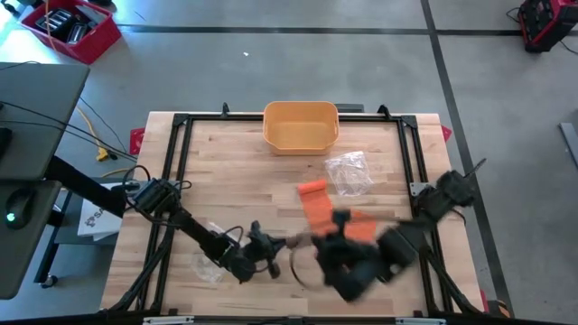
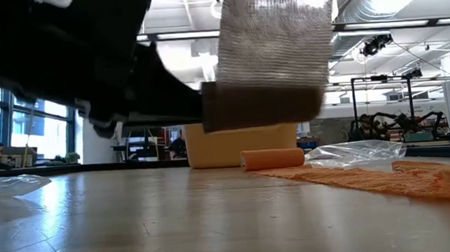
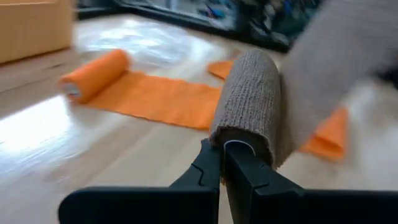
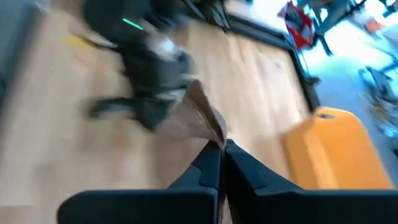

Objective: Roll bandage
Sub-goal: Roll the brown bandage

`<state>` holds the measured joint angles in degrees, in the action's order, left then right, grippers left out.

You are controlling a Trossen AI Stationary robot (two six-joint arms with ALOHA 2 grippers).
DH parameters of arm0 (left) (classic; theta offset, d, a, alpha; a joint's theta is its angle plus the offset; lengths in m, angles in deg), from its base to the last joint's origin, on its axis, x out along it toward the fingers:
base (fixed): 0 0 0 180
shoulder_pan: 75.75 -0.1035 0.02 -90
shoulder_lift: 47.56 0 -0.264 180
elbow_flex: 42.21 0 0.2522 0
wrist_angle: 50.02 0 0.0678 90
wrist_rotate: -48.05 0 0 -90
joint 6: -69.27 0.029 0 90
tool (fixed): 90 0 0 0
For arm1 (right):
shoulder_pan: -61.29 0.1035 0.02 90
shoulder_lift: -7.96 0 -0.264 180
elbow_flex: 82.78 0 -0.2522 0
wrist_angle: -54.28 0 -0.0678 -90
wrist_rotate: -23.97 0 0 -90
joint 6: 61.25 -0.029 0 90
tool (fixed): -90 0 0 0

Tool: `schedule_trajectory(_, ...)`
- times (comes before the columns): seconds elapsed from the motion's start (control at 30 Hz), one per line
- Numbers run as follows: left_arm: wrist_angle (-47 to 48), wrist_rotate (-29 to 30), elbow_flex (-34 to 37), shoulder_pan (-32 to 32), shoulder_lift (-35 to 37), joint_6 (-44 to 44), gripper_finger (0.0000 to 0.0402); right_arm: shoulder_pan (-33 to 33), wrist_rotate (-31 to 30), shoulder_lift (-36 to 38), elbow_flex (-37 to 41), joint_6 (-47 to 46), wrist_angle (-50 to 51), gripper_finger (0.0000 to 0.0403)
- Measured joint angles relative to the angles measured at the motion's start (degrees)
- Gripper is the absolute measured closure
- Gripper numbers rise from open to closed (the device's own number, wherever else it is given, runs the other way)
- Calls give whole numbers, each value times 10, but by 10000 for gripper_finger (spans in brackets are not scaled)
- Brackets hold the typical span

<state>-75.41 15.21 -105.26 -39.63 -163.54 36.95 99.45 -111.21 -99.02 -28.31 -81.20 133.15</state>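
The rolling step is under way: both arms are working over the near middle of the pale wooden counter (image 1: 226, 162), just inside its front edge. The left hand (image 3: 222, 146) is clamping its fingers together on the end of a grey-brown woven bandage roll (image 3: 249, 102), holding the roll clear of the wood, as the level view across the boards shows. From that roll a flat tail of the same grey-brown weave (image 2: 278, 27) is running up and across to the right hand (image 4: 222, 146), whose fingers are pinching together on the tail's far end. To my judgement the roll is part wound, and the next move is calling for the left wrist to be turning the roll while the right hand is keeping the tail taut and square, feeding it in without letting it skew. Counting left to right: one crumpled clear plastic wrapper (image 1: 206, 268) by the front left corner, one grey-brown bandage, one yellow plastic tub (image 1: 301, 125) at the far edge, one orange bandage (image 3: 146, 93) lying half unrolled on the boards, and one more clear plastic wrapper (image 1: 348, 171) right of centre.
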Motion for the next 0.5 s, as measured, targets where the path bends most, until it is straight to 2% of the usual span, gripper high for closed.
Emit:
schedule_trajectory(0.13, 23, -47, -34, 4, 0, 44, 401, -98, 55, -4, 1, 74, 9, 403)
schedule_trajectory(0.27, 49, -36, -35, 2, 0, 15, 401, -156, 124, -15, 2, 128, 12, 403)
schedule_trajectory(0.4, 82, 23, -17, -2, 0, -55, 401, -137, 212, -13, 2, 119, 36, 403)
schedule_trajectory(0.5, 25, 53, 11, -3, 0, -73, 401, -96, 254, -12, 45, 83, 19, 403)
